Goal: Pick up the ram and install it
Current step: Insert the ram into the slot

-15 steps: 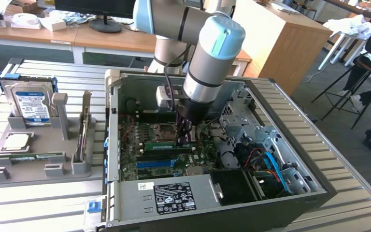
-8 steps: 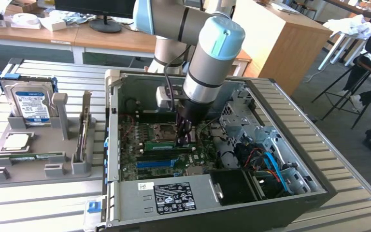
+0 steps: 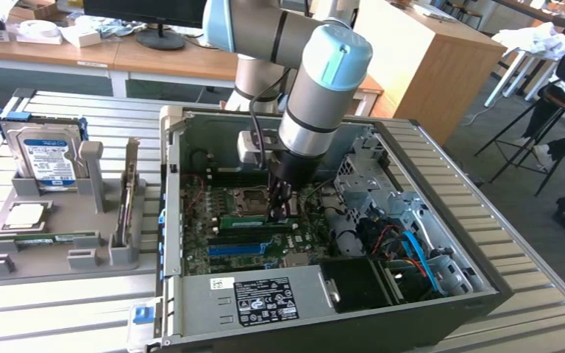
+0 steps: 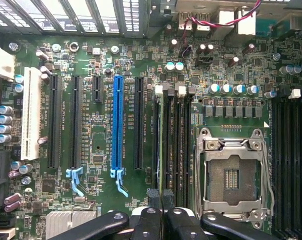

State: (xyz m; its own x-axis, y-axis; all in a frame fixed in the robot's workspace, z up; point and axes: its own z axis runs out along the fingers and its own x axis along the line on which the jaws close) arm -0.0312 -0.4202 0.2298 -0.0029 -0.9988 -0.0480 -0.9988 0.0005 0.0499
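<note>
Green stick: the ram [image 3: 248, 219] stands on edge at the black memory slots [image 4: 177, 145] of the motherboard [image 4: 95, 145], just beside the empty CPU socket [image 4: 233, 175]; whether it is seated I cannot tell.
Fingers: the fingers [image 4: 177, 222] are almost closed, apparently pinching the ram's top edge.
Risk: if 1 end sits high or the notch misses the key, pressure could bend the ram.

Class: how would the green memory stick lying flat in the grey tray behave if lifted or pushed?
The long thin green circuit-board ram stick probably feels light and stiff, being a slim board. Its thinness suggests fragility. Nested in the grey plastic tray, it likely resists sliding.
</note>
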